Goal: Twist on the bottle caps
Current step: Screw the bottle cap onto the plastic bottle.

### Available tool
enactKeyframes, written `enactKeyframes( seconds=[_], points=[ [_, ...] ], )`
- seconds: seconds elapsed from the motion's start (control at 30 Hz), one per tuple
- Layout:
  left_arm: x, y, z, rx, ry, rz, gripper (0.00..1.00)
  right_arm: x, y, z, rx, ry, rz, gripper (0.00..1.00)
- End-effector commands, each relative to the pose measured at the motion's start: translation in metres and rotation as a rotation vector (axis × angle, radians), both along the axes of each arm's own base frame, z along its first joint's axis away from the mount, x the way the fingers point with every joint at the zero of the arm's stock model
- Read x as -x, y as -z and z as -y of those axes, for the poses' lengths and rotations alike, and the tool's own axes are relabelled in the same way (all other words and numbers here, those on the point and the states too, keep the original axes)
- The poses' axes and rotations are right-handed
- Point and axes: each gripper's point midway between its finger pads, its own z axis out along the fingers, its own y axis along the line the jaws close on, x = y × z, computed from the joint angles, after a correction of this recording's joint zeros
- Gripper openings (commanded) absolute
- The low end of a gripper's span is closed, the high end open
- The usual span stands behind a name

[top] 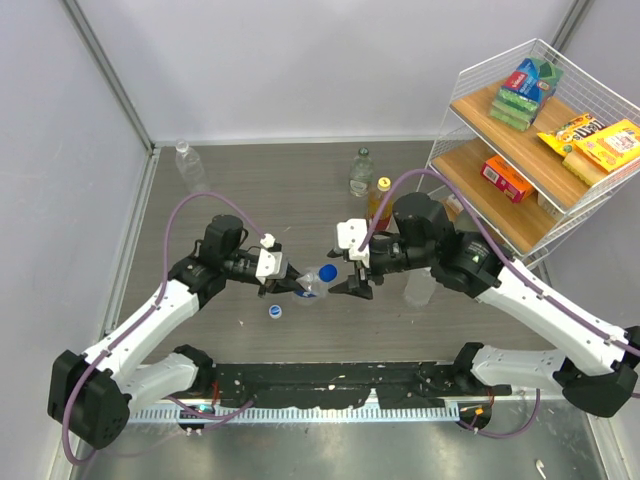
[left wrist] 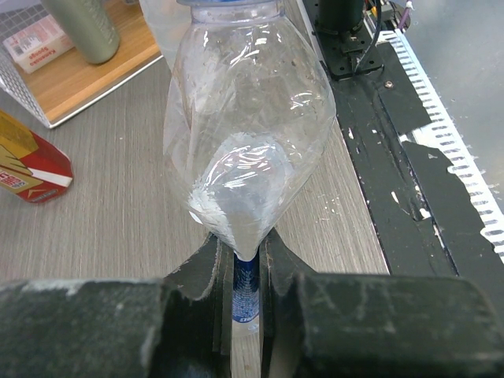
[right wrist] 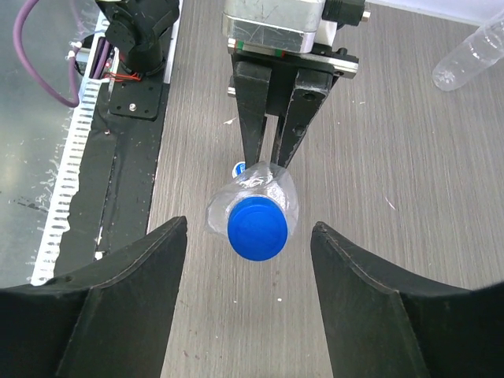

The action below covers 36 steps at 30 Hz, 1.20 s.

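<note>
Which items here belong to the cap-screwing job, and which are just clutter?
Job: held clear bottle; its blue cap; loose white-blue cap; back-left clear bottle; labelled bottle; amber bottle; front-right clear bottle.
Clutter: wire rack; snack boxes.

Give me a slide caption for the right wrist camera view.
Open right gripper straddles the blue cap on a clear bottle that the left gripper holds roughly upright by its middle.
</note>
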Motion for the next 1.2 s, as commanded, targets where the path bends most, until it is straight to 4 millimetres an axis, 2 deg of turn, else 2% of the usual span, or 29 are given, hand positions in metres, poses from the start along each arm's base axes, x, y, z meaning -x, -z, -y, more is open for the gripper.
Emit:
enactKeyframes(
  seconds=[0.0, 0.1, 0.43, 0.47, 0.53, 0.67, 0.8, 1.0, 1.07, 1.17],
  points=[
    [0.000, -0.019, 0.003, 0.035, 0.024, 0.031, 0.00, -0.001, -0.022, -0.006, -0.049, -0.006, 0.029, 0.68],
    [-0.001, -0.019, 0.003, 0.034, 0.021, 0.032, 0.00, -0.002, -0.020, -0.008, -0.041, -0.003, 0.021, 0.62],
    [-0.003, -0.022, 0.003, 0.037, 0.003, 0.037, 0.00, -0.009, -0.009, -0.008, 0.003, 0.036, 0.000, 0.52],
    [-0.003, -0.022, 0.002, 0.036, -0.001, 0.040, 0.00, -0.010, -0.006, -0.009, 0.012, 0.038, -0.007, 0.44],
    [-0.003, -0.023, 0.002, 0.039, -0.004, 0.046, 0.00, -0.010, -0.005, -0.010, 0.017, 0.041, -0.014, 0.36],
    [-0.006, -0.024, 0.002, 0.042, -0.024, 0.047, 0.00, -0.009, -0.010, -0.012, -0.006, 0.041, -0.016, 0.24],
    [-0.019, -0.033, 0.003, 0.072, -0.107, 0.060, 0.00, -0.014, -0.001, -0.010, 0.013, 0.091, -0.048, 0.17],
    [-0.039, -0.068, 0.007, 0.142, -0.309, 0.128, 0.00, -0.048, 0.016, -0.010, -0.004, 0.380, -0.189, 0.05],
    [-0.040, -0.080, 0.007, 0.165, -0.372, 0.206, 0.00, -0.070, 0.020, -0.003, -0.010, 0.555, -0.225, 0.01],
    [-0.048, -0.094, 0.009, 0.215, -0.490, 0.257, 0.00, -0.088, 0.029, -0.004, -0.030, 0.723, -0.332, 0.01]
  ],
)
